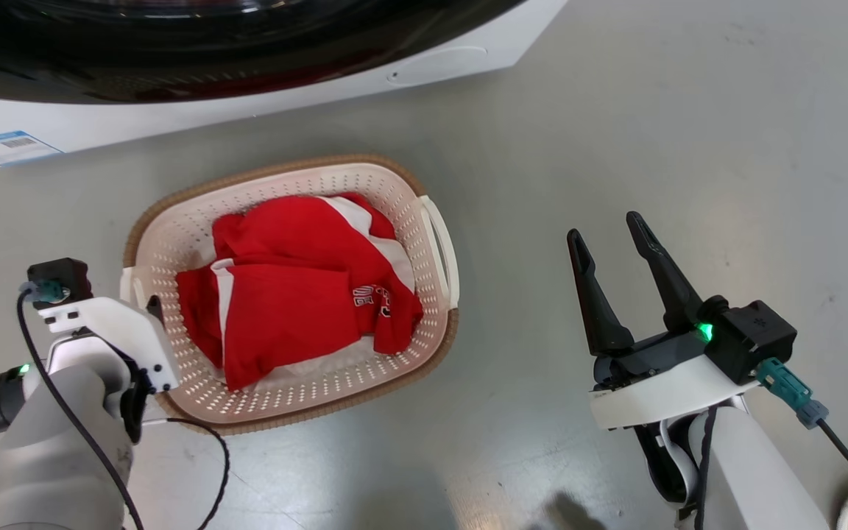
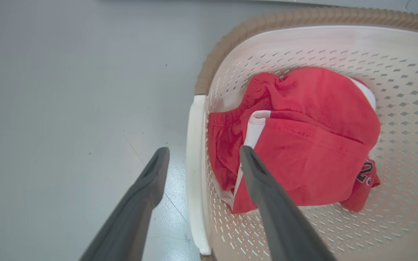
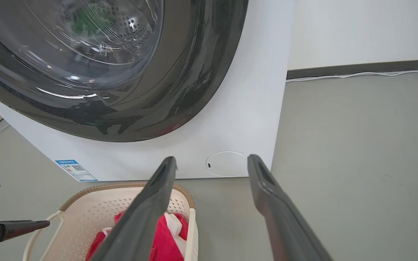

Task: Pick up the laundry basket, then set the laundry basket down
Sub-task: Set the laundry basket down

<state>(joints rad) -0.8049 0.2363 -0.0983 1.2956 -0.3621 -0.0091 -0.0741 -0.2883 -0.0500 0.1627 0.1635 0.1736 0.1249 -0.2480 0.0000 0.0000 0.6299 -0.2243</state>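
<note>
On the grey floor [image 1: 689, 147], just in front of the washer [image 1: 468, 66], sits the laundry basket [image 1: 174, 243], flat and upright. Cream perforated walls, brown woven-look rim all round. Red garment [image 1: 299, 294] with white panels bunched inside, below rim level, dark lettering at one corner. White left handle [image 2: 195, 163] and white right handle [image 1: 442, 243] stand on the two short sides.

Edges: the far rim is near the washer's white front, with a strip of bare floor between them, not touching. The near rim has open floor. The right side faces wide bare floor. Floor beyond the left handle is bare in the left wrist view.

Left gripper [image 2: 204, 149] is at the basket's left side, fingers spread wide and straddling the left handle. The outer finger [image 2: 151, 181] is over the floor just outside the handle. The inner finger [image 2: 263, 181] is inside the basket, over the red garment. A gap shows on either side of the handle, nothing clamped. Contact with the cloth cannot be told.

Right gripper [image 1: 604, 226] is over bare floor, well apart from the right handle, fingers spread and empty. Its wrist view looks toward the washer's lower right corner, with the round cover [image 3: 226, 164] between the tips.

Blue label [image 1: 4, 147] on the washer's lower left. A white cable [image 3: 361, 74] runs along the dark skirting beyond.
</note>
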